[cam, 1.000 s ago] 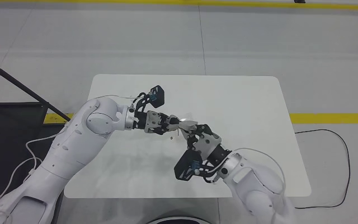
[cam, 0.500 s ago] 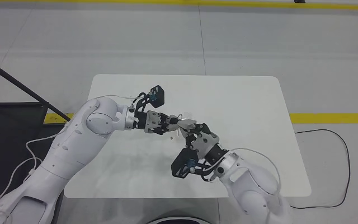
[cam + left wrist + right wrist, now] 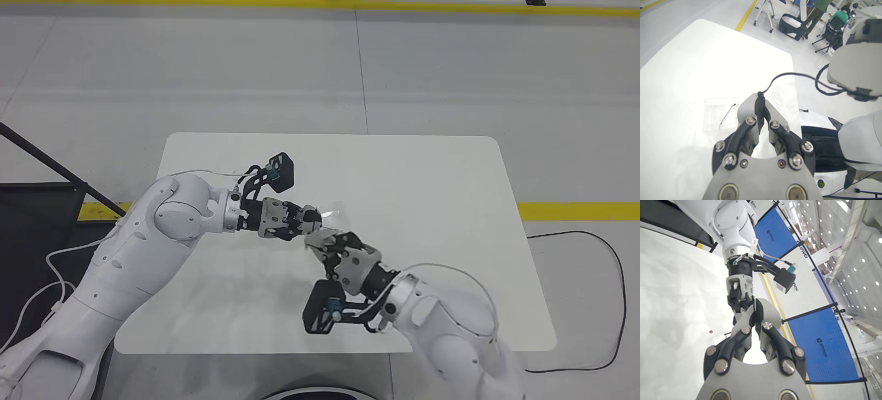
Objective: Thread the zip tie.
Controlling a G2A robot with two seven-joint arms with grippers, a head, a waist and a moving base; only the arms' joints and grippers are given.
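Note:
A thin black zip tie point(image 3: 772, 80) has its head end pinched at the tips of my left gripper point(image 3: 759, 98), which is shut on it. Its strap arcs away from the gripper over the white table point(image 3: 430, 180). In the top view the left gripper point(image 3: 306, 216) hovers near the table's middle. My right gripper point(image 3: 320, 241) sits right beside it, on the near side. In the right wrist view the right gripper point(image 3: 754, 313) is shut, pads together, its tips almost against the left gripper point(image 3: 740, 300). The strap is pinched between the right pads.
A flat clear plastic bag point(image 3: 715, 108) lies on the table just beyond the left gripper, with another thin black tie point(image 3: 726, 116) inside it. The zip tie's black strap point(image 3: 819, 89) loops near the right gripper's tips. A small brown speck point(image 3: 710, 331) marks the tabletop.
My right gripper has swung left and slightly nearer, closing in beside the left gripper. The left arm has kept still with the zip tie.

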